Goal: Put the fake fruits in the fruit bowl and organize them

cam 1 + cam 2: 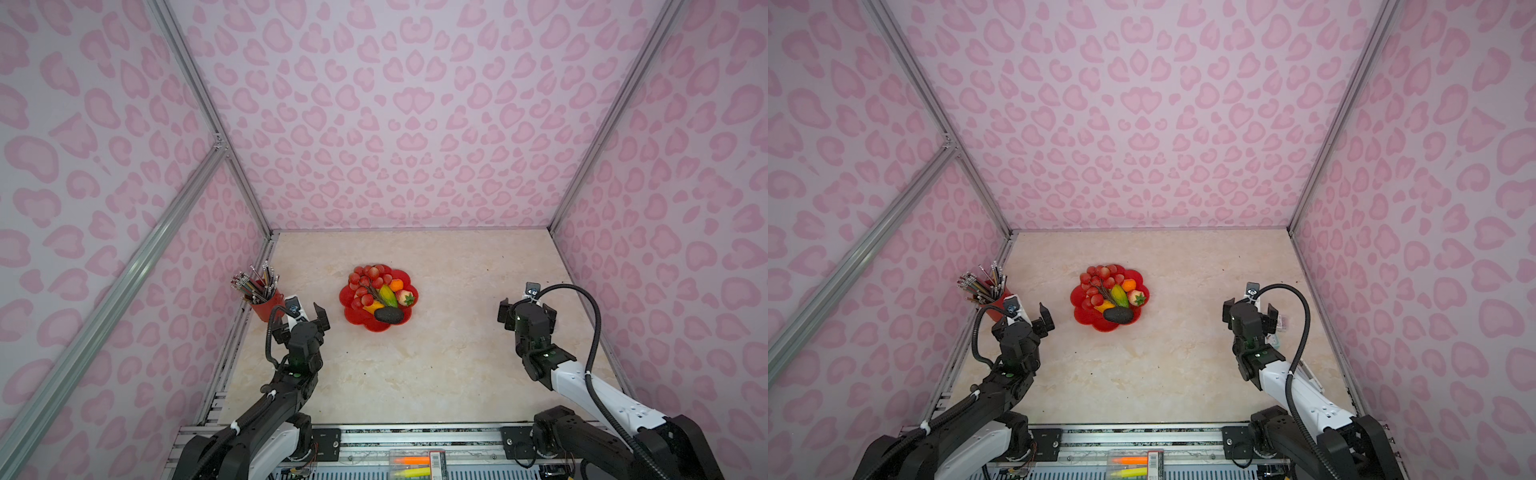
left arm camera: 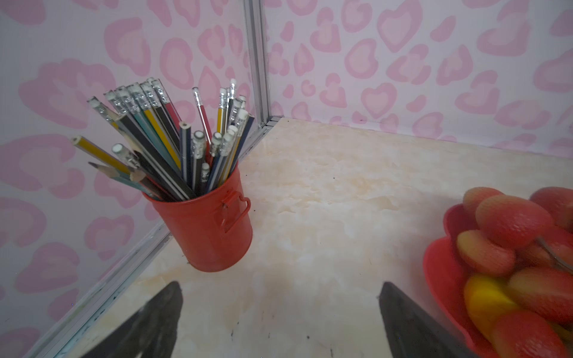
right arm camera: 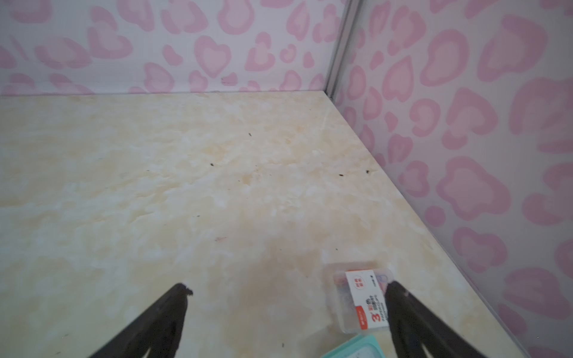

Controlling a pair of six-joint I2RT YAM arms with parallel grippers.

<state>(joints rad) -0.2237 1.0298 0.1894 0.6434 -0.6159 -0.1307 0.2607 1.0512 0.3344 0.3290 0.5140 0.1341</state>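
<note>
Left fingers [image 2: 155,316] and right fingers [image 3: 161,322] spread wide, grasping nothing, above the counter [image 1: 436,353]; fruit bowl [image 1: 376,327] near the left fingers, well apart from the right, holds all fake fruits [image 1: 386,295]. Placing appears complete; next, at most minor tidying

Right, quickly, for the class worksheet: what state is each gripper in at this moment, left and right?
Left gripper: open, holding nothing.
Right gripper: open, holding nothing.
</note>
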